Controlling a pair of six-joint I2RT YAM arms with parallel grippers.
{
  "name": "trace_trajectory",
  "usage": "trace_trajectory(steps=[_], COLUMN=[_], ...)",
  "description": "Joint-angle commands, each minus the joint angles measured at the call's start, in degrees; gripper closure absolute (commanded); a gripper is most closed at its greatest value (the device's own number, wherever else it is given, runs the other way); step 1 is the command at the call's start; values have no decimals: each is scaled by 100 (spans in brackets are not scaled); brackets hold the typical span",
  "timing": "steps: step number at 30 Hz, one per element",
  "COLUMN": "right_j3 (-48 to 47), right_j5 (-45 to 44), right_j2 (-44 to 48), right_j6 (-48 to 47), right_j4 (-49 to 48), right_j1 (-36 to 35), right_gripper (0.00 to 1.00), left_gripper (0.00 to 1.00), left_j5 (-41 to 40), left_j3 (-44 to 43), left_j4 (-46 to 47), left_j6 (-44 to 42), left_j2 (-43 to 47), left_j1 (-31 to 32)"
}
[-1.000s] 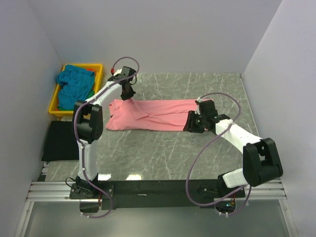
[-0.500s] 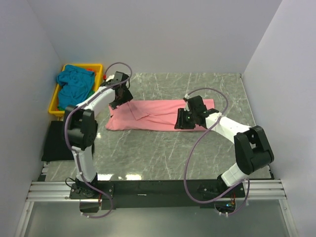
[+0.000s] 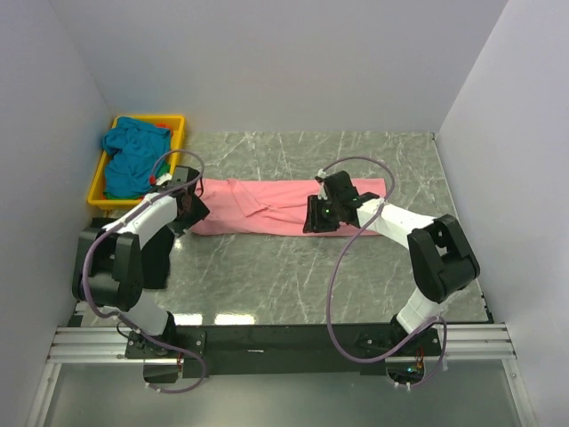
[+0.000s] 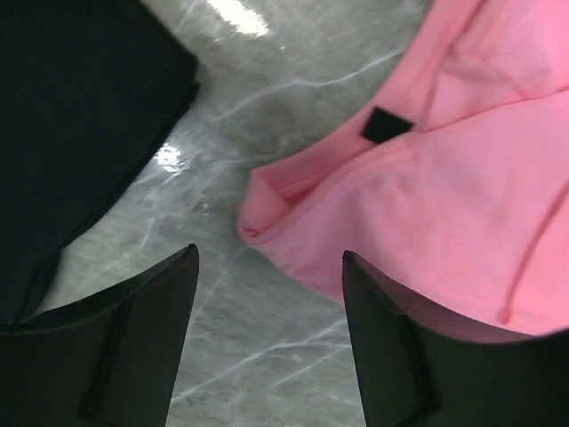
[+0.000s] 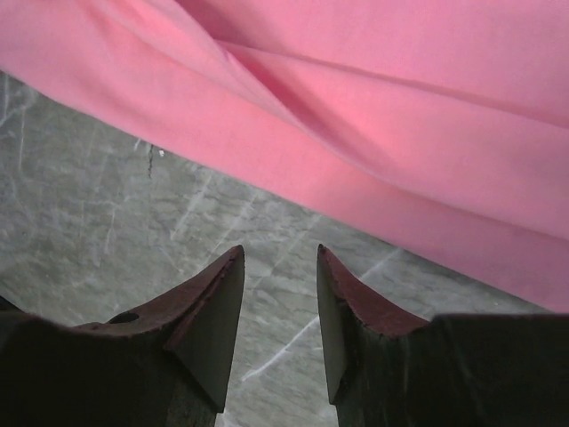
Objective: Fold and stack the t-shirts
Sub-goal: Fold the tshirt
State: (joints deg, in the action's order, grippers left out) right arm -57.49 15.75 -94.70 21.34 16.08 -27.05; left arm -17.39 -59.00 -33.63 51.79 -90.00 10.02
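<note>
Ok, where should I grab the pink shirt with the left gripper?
The folded corner at the left end of the pink shirt: the layers bulge there into a rounded lip on the table. Come in low from the left; the left gripper stands open just short of it.

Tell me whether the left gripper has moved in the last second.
Yes. The left gripper has come leftward and nearer the arms' bases: from level with the middle of the tray to level with its near end.

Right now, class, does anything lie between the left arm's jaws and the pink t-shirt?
Nothing visible does. The left jaws stand open over the bare marble table, with the bunched corner of the pink t-shirt just ahead. The folded black t-shirt lies off to one side.
</note>
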Motion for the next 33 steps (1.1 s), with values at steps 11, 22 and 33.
trace_trajectory(steps=[11, 22, 33], right_j3=[-157, 274, 379], right_j5=[-229, -327, 103], right_j2=[-453, -673, -262], right_j6=[115, 546, 502], right_j4=[-509, -825, -562], right_j1=[-73, 147, 516], right_gripper=[57, 61, 63], left_gripper=[43, 66, 66], left_j5=[-124, -212, -239], left_j3=[-6, 380, 407], left_j4=[462, 340, 208], left_j6=[-29, -46, -178], left_j2=[-615, -581, -414], left_j1=[-167, -369, -440])
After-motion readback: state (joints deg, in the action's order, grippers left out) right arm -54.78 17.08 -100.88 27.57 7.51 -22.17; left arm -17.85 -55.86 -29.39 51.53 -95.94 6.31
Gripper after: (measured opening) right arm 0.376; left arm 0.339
